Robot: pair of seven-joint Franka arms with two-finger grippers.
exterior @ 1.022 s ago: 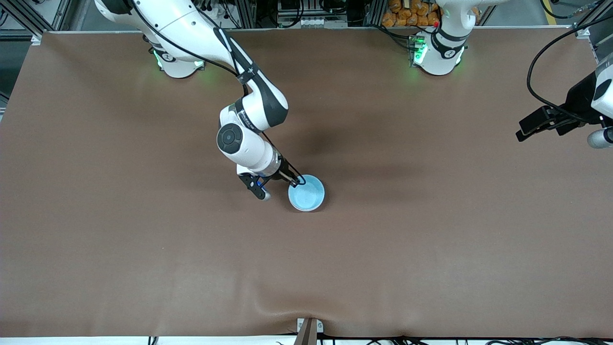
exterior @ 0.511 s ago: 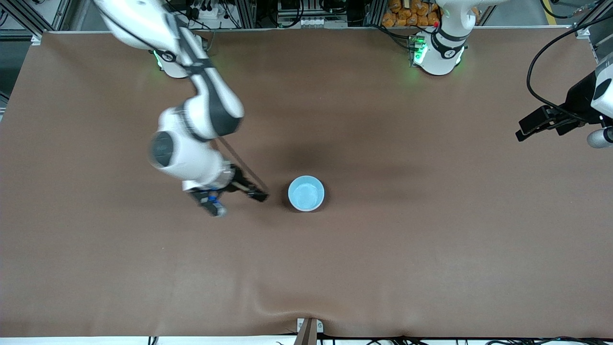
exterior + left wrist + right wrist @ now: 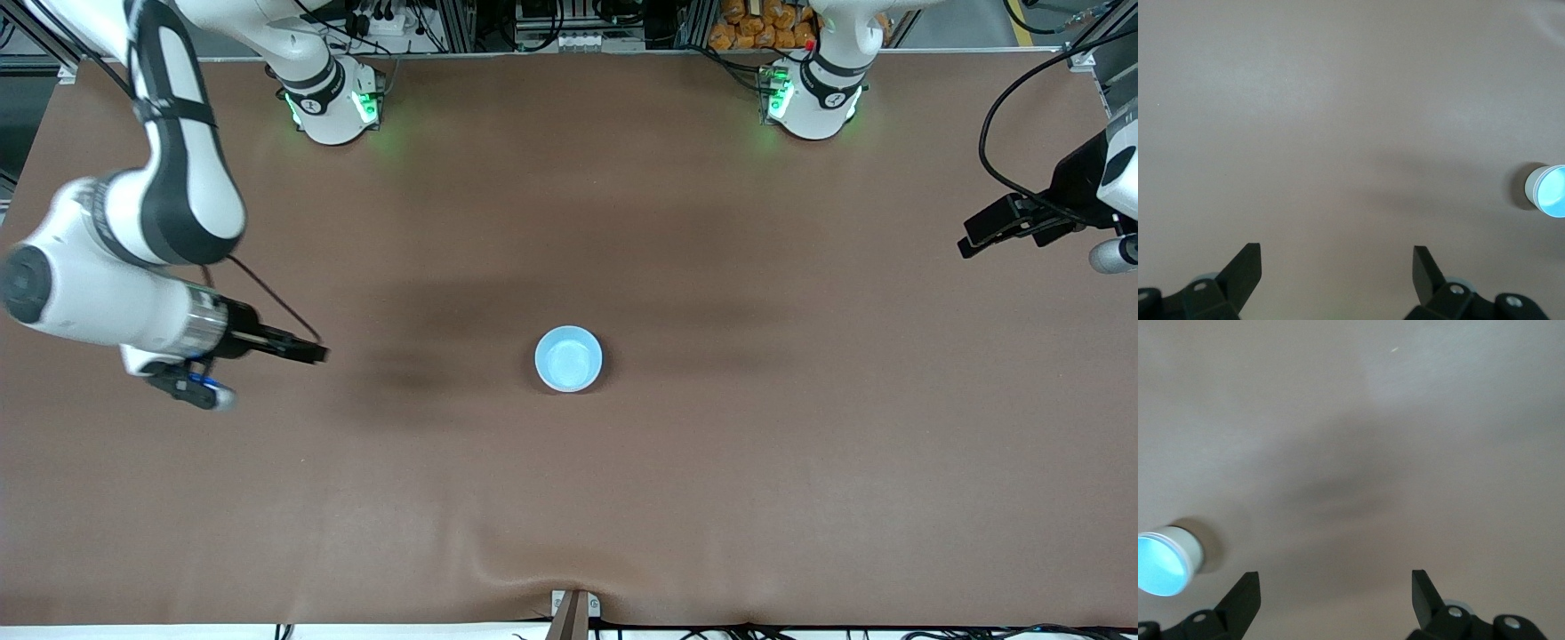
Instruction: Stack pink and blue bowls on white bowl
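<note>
The light blue bowl (image 3: pixel 569 358) sits upright at the middle of the table. In the wrist views its blue inside (image 3: pixel 1553 192) (image 3: pixel 1160 568) sits within a white outer wall (image 3: pixel 1191 545), the white bowl under it. The pink bowl does not show. My right gripper (image 3: pixel 307 354) is open and empty, up over the table toward the right arm's end, well apart from the bowls; its fingertips (image 3: pixel 1245 587) stand wide apart. My left gripper (image 3: pixel 973 240) is open and empty, and waits over the left arm's end of the table.
The brown table cover (image 3: pixel 711 498) has a small ripple at the edge nearest the front camera. The two arm bases (image 3: pixel 333 107) (image 3: pixel 813 102) stand along the farthest edge.
My right gripper has let go of the blue bowl's rim and swung away toward the right arm's end of the table. The bowl has stayed put. The left arm has not moved.
</note>
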